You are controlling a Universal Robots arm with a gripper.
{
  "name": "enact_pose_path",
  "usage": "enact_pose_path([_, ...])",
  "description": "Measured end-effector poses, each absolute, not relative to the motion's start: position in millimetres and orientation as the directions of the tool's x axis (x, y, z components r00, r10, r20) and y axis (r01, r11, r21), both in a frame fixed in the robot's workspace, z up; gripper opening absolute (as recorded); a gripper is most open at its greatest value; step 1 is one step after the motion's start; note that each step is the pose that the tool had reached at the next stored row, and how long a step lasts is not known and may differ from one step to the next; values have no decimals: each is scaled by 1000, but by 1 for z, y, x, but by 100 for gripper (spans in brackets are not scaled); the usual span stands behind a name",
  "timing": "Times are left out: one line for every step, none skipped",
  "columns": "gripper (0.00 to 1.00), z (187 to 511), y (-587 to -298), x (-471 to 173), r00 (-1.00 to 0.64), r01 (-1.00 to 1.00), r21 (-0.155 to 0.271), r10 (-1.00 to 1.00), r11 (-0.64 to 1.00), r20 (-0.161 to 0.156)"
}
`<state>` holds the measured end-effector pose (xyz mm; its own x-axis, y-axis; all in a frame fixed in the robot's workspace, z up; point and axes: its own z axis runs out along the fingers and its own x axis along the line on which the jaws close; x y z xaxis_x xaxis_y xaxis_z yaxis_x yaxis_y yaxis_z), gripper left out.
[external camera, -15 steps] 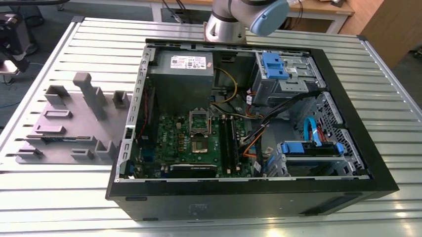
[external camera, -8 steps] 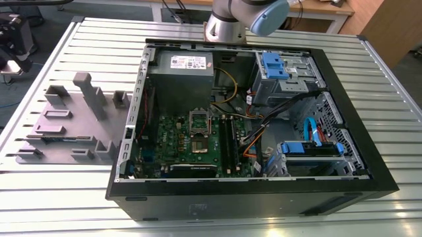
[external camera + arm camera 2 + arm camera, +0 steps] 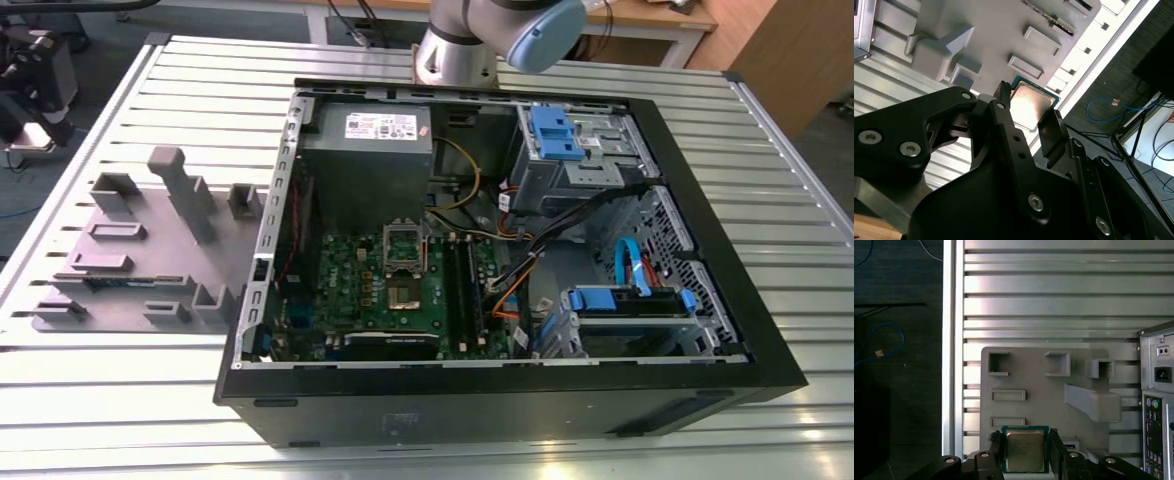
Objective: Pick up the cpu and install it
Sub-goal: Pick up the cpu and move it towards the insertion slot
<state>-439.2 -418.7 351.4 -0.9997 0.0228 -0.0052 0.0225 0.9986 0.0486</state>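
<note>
One slatted metal table (image 3: 134, 400) is carrying everything, and on it an open computer case (image 3: 467, 415) is lying on its side, taking up the middle and the exterior view's right. Inside the case the motherboard (image 3: 340, 290) is facing upward. The socket (image 3: 404, 292) is sitting near the motherboard's middle, and its hinged frame (image 3: 404, 240) is standing raised on the socket's far side, so the socket is lying uncovered as far as I am judging it. At the exterior view's left of the case a grey fixture plate (image 3: 134, 262) is resting on the slats, well apart from the socket. The arm (image 3: 481, 40) is rising at the table's far edge. In the first wrist view the gripper (image 3: 1024, 436) is hanging over the plate, with the rear panel of the case showing off to one side. The cpu (image 3: 1025, 452) is sitting flat between the fingers (image 3: 995, 445), silvery top toward the camera. Being square, it is offering no long axis. The jaws are standing only as far apart as the chip is wide, each finger pressing on one of two opposite green edges, so the gripper is clamping the cpu. The chip is looking large against the plate's pockets, so I am judging it to be lifted clear of the plate, with the socket lying away toward the case.
</note>
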Motion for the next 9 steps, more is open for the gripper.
enact_pose_path([47,351,-419,-438,-1000,22,49,23,999,-5])
enact_pose_path([47,351,-419,-438,-1000,23,49,23,999,-5])
enact_pose_path([47,351,-419,-437,-1000,23,49,23,999,-5])
enact_pose_path([47,351,-419,-437,-1000,22,49,23,999,-5])
enact_pose_path([47,351,-419,-436,-1000,22,49,23,999,-5])
enact_pose_path([47,351,-419,-435,-1000,22,49,23,999,-5])
enact_pose_path([47,351,-419,-435,-1000,23,49,23,999,-5])
enact_pose_path([47,351,-419,-434,-1000,23,49,23,999,-5])
enact_pose_path([47,351,-419,-432,-1000,22,49,23,999,-5])
